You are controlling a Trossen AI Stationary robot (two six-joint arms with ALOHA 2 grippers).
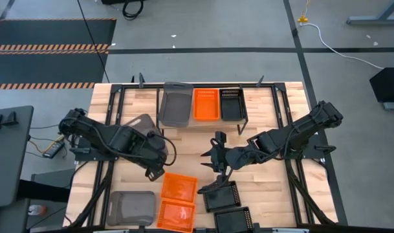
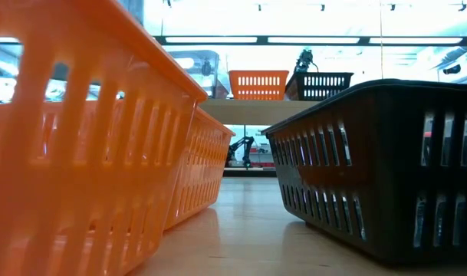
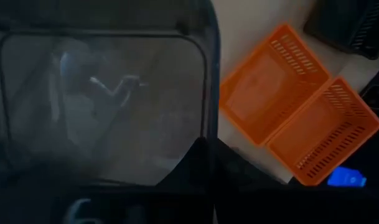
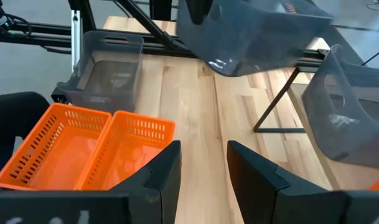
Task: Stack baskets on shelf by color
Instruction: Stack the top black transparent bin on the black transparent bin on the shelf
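Note:
On the shelf [image 1: 248, 120] at the table's far side a grey basket [image 1: 176, 105], an orange one [image 1: 206, 103] and a black one [image 1: 230, 103] stand side by side. My left gripper [image 1: 153, 141] points down, shut on a second grey basket [image 1: 140, 124], which hangs in the air left of the shelf [image 4: 257, 31]. My right gripper [image 1: 213, 156] hovers open over the table's middle with nothing between its fingers [image 4: 205, 168]. Another grey basket [image 1: 132, 207], two orange ones [image 1: 179, 186] and two black ones [image 1: 222, 196] rest on the table near its front edge. My left gripper holds the grey basket by the rim of one side wall [image 3: 209, 127], coming from above with the fingers pointing down. The gripper itself hides how the fingers sit on the wall. The basket is lifted clear of the table and hangs tilted, its open side toward the wrist camera.
Black frame bars [image 1: 109, 149] run along the table's left and right sides. Bare wood lies between the shelf and the front baskets [image 4: 201, 93]. In the low view an orange basket [image 2: 80, 153] and a black one [image 2: 386, 169] fill the foreground.

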